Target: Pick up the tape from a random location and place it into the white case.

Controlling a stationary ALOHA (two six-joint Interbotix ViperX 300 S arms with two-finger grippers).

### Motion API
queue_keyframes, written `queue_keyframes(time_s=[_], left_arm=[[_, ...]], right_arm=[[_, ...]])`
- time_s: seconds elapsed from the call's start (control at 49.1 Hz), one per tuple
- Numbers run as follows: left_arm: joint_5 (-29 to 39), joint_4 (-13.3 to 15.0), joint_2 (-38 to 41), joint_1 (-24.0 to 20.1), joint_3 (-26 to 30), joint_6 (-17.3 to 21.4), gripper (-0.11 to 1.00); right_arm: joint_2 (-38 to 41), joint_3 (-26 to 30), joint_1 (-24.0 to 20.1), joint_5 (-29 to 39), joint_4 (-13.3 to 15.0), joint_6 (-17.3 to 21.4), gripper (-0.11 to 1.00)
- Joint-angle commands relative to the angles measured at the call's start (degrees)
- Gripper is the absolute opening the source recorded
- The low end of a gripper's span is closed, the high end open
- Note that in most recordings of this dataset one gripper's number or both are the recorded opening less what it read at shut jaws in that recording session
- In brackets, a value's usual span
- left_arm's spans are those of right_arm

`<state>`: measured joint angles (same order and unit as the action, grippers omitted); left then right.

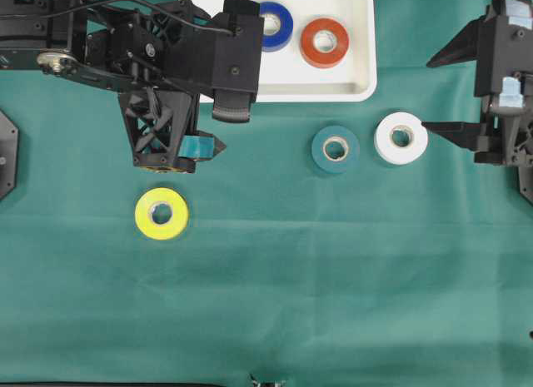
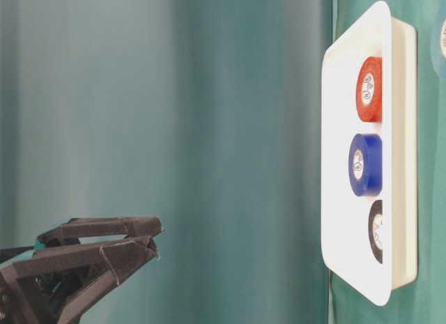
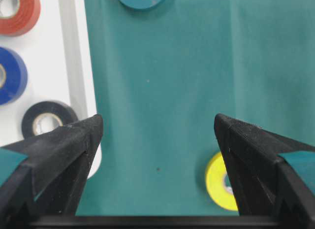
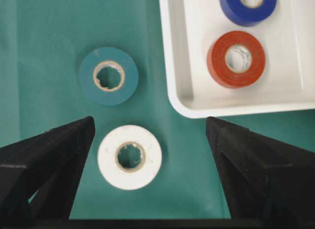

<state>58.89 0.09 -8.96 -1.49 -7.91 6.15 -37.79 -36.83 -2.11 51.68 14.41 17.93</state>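
Note:
The white case point(image 1: 358, 79) lies at the top middle and holds a blue tape point(image 1: 285, 33), a red tape point(image 1: 310, 44) and a black tape point(image 3: 29, 113). Three rolls lie flat on the green cloth: yellow tape point(image 1: 146, 214), teal tape point(image 1: 321, 151) and white tape point(image 1: 416, 140). My left gripper point(image 1: 223, 127) hangs open and empty above the cloth, between the case's near left corner and the yellow tape point(image 3: 216, 182). Open too, my right gripper point(image 1: 426, 94) holds nothing. The white tape point(image 4: 130, 180) sits below its gap, close to one finger.
The case point(image 4: 167, 51) rim runs just beyond my right gripper's point(image 4: 150, 123) far finger. The teal tape point(image 4: 88, 79) lies a short way past the white one. Green cloth covers the whole table. My left gripper point(image 2: 159, 239) sits well above the table surface.

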Motion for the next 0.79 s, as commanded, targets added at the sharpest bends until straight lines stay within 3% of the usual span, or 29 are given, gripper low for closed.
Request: queue_keyframes(time_s=[0.0, 0.468, 0.774], left_arm=[[-0.18, 0.0, -1.76, 0.09, 0.53, 0.0, 0.98], [-1.76, 0.0, -5.01, 0.09, -2.9, 0.0, 0.98], [-8.96, 0.0, -12.04, 0.09, -11.34, 0.0, 0.98]], right_arm=[[-0.09, 0.62, 0.09, -0.26, 0.18, 0.09, 0.9], [-0.35, 0.62, 0.09, -0.26, 0.18, 0.09, 0.9], [-0.88, 0.35, 0.09, -0.26, 0.18, 0.0, 0.9]])
